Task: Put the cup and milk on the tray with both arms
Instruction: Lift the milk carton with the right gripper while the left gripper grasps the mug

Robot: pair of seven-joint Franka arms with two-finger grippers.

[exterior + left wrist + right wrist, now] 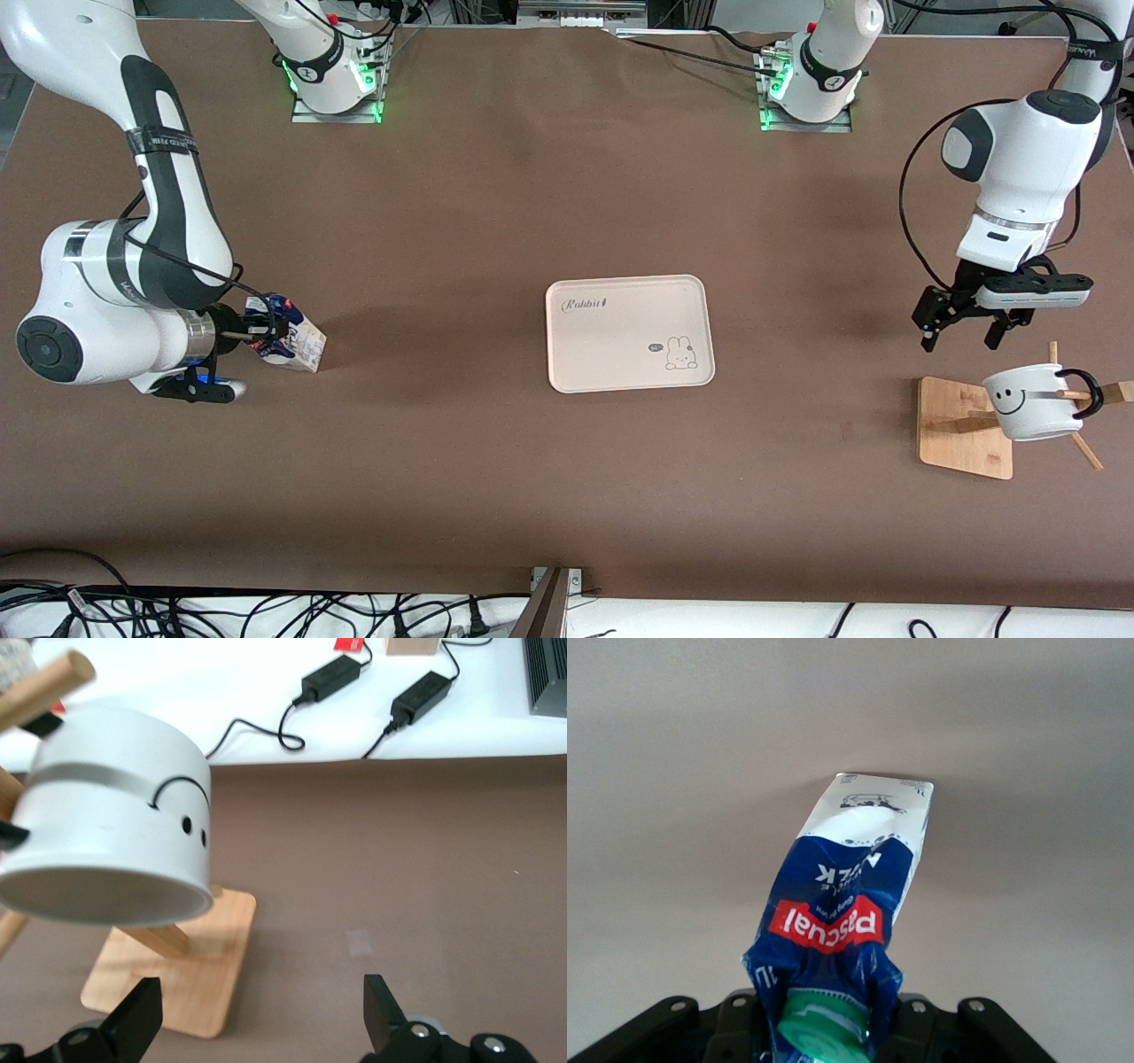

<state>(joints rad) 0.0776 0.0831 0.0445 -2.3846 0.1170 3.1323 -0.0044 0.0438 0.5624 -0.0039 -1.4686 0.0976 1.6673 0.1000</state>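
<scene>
Right gripper (266, 336) clamped shut on the crumpled blue top of the "pascual" milk carton (294, 337) at the worktop's (496, 204) nine o'clock edge; left gripper (961, 330) spread wide above the smiley cup (1032, 403) on the wooden rack (957, 425); "Rabbit" tray (620, 332) central, bare.

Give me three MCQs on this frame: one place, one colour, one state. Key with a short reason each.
1. Where is the cup?
A. on the tray
B. hung on the wooden rack at the left arm's end of the table
C. in the left gripper

2. What colour is the milk carton's cap?
A. green
B. red
C. white

3. What is the right gripper doing?
A. open over the tray
B. shut on the milk
C. open beside the cup

Key: B, the cup hangs on a rack peg, the open left gripper above it. A, the right wrist view shows a green cap. B, the gripper pinches the carton's top; the tray holds nothing.
</scene>
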